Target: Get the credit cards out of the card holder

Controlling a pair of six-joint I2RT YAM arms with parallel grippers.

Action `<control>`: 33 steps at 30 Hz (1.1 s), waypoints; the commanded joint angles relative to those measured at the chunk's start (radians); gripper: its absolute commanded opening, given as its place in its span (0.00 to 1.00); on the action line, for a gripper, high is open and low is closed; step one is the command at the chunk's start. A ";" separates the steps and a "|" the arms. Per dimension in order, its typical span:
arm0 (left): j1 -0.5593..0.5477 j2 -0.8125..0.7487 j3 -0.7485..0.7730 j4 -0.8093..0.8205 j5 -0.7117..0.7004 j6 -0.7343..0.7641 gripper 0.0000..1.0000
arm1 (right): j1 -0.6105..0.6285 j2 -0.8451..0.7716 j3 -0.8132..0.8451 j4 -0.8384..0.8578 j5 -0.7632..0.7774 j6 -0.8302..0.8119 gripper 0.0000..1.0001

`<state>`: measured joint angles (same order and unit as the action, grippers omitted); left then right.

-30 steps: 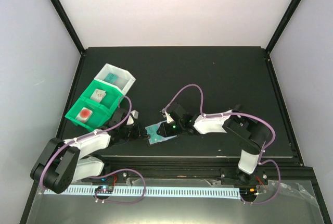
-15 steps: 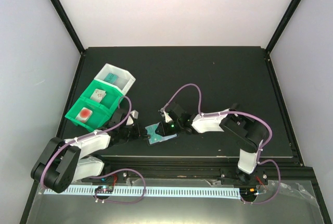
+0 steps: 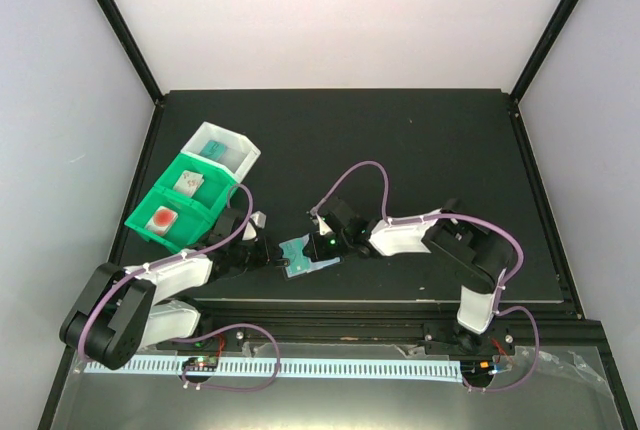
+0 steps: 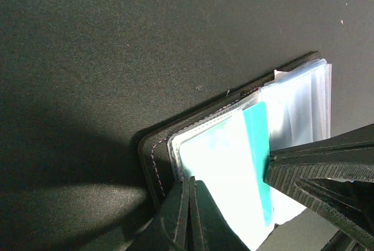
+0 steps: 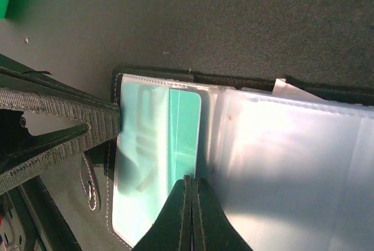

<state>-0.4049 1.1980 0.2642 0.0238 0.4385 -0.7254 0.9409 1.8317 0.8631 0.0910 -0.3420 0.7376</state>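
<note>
The right gripper (image 5: 190,204) is pinched tight on the edge of the teal card (image 5: 146,146), which sits partly in a cloudy clear pocket (image 5: 280,163). The left gripper (image 4: 188,204) is clamped on the black card holder (image 4: 153,157), which lies open near the front edge of the table (image 3: 420,150). Glare on the plastic makes it hard to tell whether other cards sit inside.

I've got the small black folding card holder (image 3: 300,256) lying open near the front edge of the flat black table (image 3: 420,150), left gripper (image 3: 272,256) at its left, right gripper (image 3: 322,247) at its right. Thin teal plastic card (image 5: 146,146) sits in the pocket at the left-gripper end. Green plastic bin (image 3: 148,202) is behind-left, white plastic bin (image 3: 250,156) touching its far end, small cards (image 3: 188,182) in both.
</note>
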 commanded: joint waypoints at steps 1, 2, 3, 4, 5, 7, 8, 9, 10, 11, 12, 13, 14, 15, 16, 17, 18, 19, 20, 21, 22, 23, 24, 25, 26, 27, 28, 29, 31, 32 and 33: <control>-0.003 0.025 -0.014 0.006 -0.007 0.011 0.03 | 0.004 -0.025 -0.025 0.005 0.042 -0.010 0.01; -0.003 0.025 -0.014 0.004 -0.010 0.011 0.03 | 0.003 -0.030 -0.028 0.000 0.049 -0.012 0.01; -0.003 0.026 -0.014 0.004 -0.011 0.011 0.03 | 0.003 -0.037 -0.031 -0.001 0.055 -0.014 0.01; -0.003 0.028 -0.014 0.003 -0.012 0.012 0.03 | 0.001 -0.044 -0.035 -0.001 0.059 -0.014 0.01; -0.003 0.028 -0.014 0.002 -0.013 0.013 0.03 | -0.001 -0.052 -0.042 0.000 0.061 -0.014 0.01; -0.003 0.031 -0.014 0.003 -0.014 0.013 0.03 | -0.005 -0.066 -0.053 0.002 0.065 -0.012 0.01; -0.003 0.032 -0.014 0.004 -0.014 0.013 0.04 | -0.006 -0.072 -0.058 0.002 0.067 -0.012 0.01; -0.003 0.032 -0.014 0.005 -0.014 0.013 0.04 | -0.008 -0.077 -0.062 0.002 0.069 -0.010 0.01; -0.003 0.034 -0.013 0.004 -0.014 0.014 0.04 | -0.010 -0.081 -0.067 0.003 0.070 -0.009 0.01; -0.002 0.034 -0.013 0.005 -0.015 0.013 0.04 | -0.011 -0.086 -0.070 0.002 0.070 -0.007 0.01; -0.003 0.035 -0.013 0.004 -0.014 0.013 0.04 | -0.012 -0.089 -0.073 0.003 0.070 -0.005 0.01; -0.003 0.034 -0.012 0.004 -0.014 0.014 0.04 | -0.014 -0.091 -0.076 0.002 0.069 -0.005 0.01; -0.003 0.035 -0.011 0.004 -0.015 0.015 0.04 | -0.016 -0.093 -0.078 0.002 0.068 -0.002 0.01; -0.003 0.034 -0.011 0.005 -0.013 0.015 0.04 | -0.016 -0.093 -0.080 0.004 0.067 -0.001 0.01; -0.003 0.034 -0.010 0.004 -0.012 0.016 0.04 | -0.017 -0.095 -0.081 0.006 0.063 0.001 0.01; -0.003 0.036 -0.011 0.004 -0.012 0.017 0.04 | -0.019 -0.095 -0.083 0.010 0.057 0.005 0.01; -0.003 0.035 -0.010 0.004 -0.012 0.017 0.04 | -0.021 -0.095 -0.086 0.016 0.050 0.008 0.01; -0.003 0.037 -0.010 0.004 -0.011 0.016 0.04 | -0.022 -0.096 -0.088 0.023 0.047 0.010 0.01; -0.003 0.038 -0.009 0.005 -0.011 0.017 0.04 | -0.023 -0.099 -0.090 0.022 0.046 0.009 0.01; -0.003 0.039 -0.010 0.004 -0.011 0.016 0.04 | -0.023 -0.102 -0.091 0.019 0.047 0.008 0.01; -0.003 0.038 -0.010 0.003 -0.011 0.017 0.04 | -0.025 -0.107 -0.094 0.018 0.051 0.008 0.01; -0.003 0.038 -0.010 0.002 -0.012 0.016 0.04 | -0.026 -0.117 -0.100 0.018 0.055 0.009 0.01; -0.003 0.037 -0.010 0.001 -0.013 0.017 0.04 | -0.028 -0.127 -0.108 0.015 0.061 0.009 0.01; -0.003 0.036 -0.010 0.001 -0.012 0.017 0.04 | -0.028 -0.135 -0.113 0.010 0.069 0.009 0.01; -0.002 0.036 -0.010 0.001 -0.013 0.018 0.04 | -0.029 -0.145 -0.118 0.001 0.078 0.006 0.01; -0.003 0.035 -0.008 0.000 -0.012 0.017 0.04 | -0.030 -0.151 -0.121 -0.006 0.091 0.006 0.01; -0.003 0.035 -0.008 -0.001 -0.012 0.017 0.04 | -0.030 -0.158 -0.123 -0.015 0.099 0.004 0.01; -0.003 0.034 -0.007 -0.001 -0.011 0.018 0.04 | -0.031 -0.162 -0.126 -0.024 0.110 0.003 0.01; -0.003 0.032 -0.005 0.001 -0.011 0.018 0.04 | -0.033 -0.167 -0.128 -0.037 0.125 0.003 0.01; -0.003 0.033 -0.004 0.000 -0.010 0.017 0.04 | -0.034 -0.170 -0.130 -0.041 0.132 0.004 0.01; -0.002 0.031 -0.003 -0.001 -0.010 0.018 0.04 | -0.036 -0.172 -0.132 -0.043 0.137 0.006 0.01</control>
<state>-0.4049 1.2091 0.2642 0.0380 0.4419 -0.7250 0.9138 1.6798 0.7498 0.0860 -0.2642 0.7441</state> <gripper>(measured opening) 0.043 0.011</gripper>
